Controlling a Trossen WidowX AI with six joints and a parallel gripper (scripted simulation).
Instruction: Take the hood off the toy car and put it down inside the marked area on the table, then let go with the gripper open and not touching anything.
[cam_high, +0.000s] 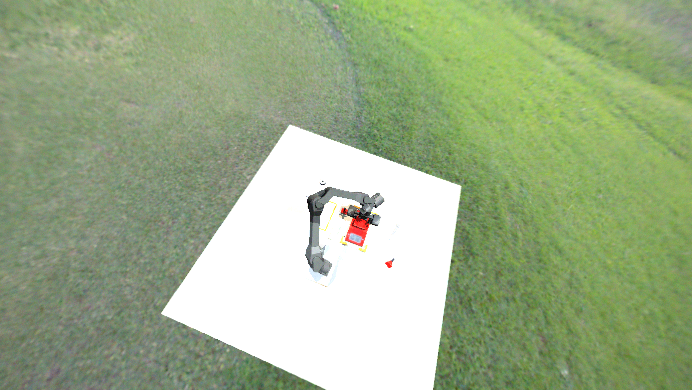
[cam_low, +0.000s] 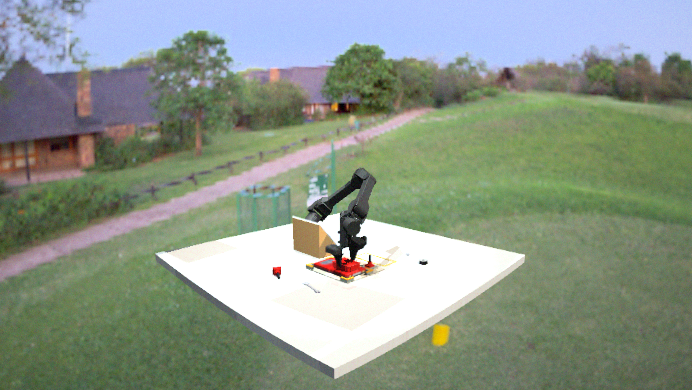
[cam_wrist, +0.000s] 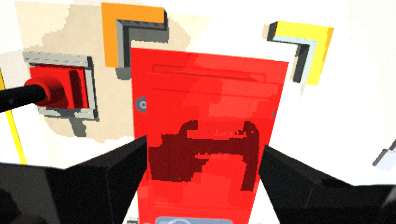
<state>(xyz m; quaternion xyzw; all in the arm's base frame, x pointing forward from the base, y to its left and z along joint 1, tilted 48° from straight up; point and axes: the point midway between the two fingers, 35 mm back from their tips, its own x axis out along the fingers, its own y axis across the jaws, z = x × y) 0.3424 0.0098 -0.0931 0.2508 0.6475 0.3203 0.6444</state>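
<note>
The toy car (cam_high: 356, 233) (cam_low: 325, 264) is red, with a grey-blue windshield toward the bottom of the wrist view. Its flat red hood (cam_wrist: 215, 107) (cam_low: 351, 268) lies level at one end of the car. Whether it is raised off the body cannot be told. My gripper (cam_wrist: 203, 144) (cam_low: 346, 263) points down and is shut on the hood, with one black finger at each long side. The marked area is a thin yellow outline (cam_high: 332, 215) (cam_wrist: 14, 127) on the table, beside the car; the arm hides part of it in the top view.
Yellow and orange corner brackets (cam_wrist: 320, 55) (cam_wrist: 111, 40) surround the car. A red block with a black rod (cam_wrist: 60, 85) (cam_low: 370, 264) sits in a grey holder between car and outline. Another red piece (cam_high: 389, 264) (cam_low: 277, 270), a wrench (cam_low: 312, 287) and a tan upright board (cam_low: 309, 237) stand around.
</note>
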